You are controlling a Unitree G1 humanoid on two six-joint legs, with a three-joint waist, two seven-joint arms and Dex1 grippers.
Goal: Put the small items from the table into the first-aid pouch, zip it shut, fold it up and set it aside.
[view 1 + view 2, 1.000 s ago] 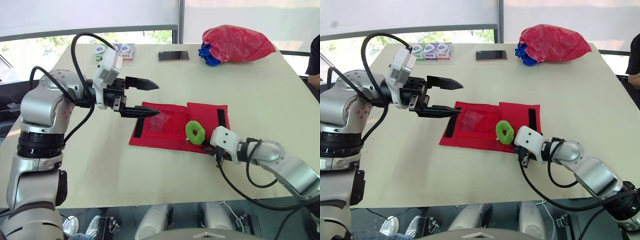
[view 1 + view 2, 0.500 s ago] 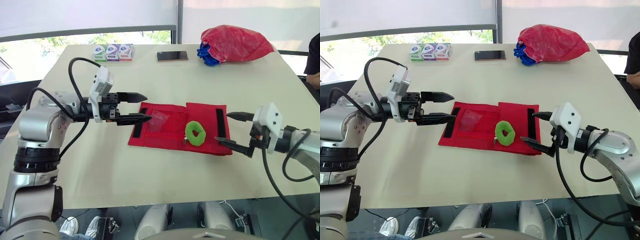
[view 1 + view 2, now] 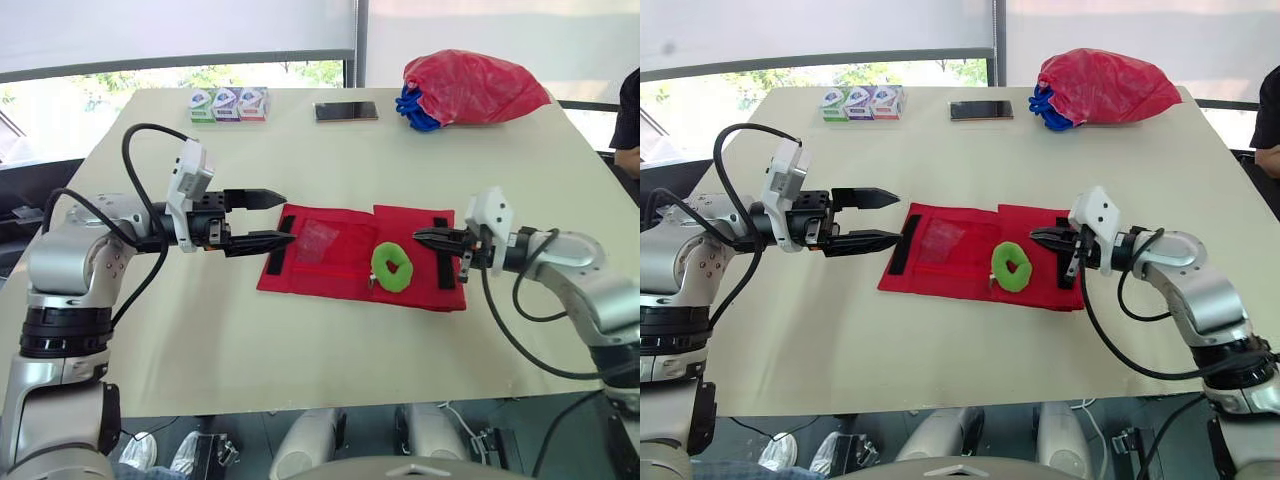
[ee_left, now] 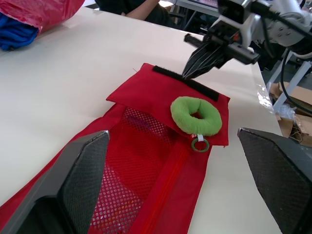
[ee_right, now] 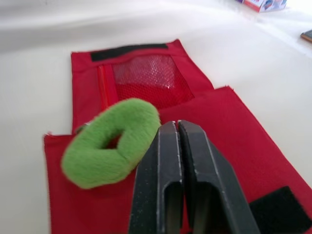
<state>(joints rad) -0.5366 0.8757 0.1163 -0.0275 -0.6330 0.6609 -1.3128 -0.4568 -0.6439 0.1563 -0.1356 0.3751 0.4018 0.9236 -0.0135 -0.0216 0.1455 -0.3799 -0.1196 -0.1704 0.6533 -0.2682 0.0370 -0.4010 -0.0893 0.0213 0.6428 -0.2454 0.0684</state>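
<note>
This looks like an office room. A big pale table (image 3: 300, 330) stands by a wide window (image 3: 250, 73) with white blinds (image 3: 180, 30) half down. A phone (image 3: 346, 111) lies near the table's far edge. A person (image 3: 630, 120) sits by its right edge.

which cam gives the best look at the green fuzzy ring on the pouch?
Left wrist view: the green ring lies whole and unblocked on the red pouch, hole and outline clear. In the right wrist view the shut right gripper overlaps its edge. Both eye views show it whole, from farther off.
</note>
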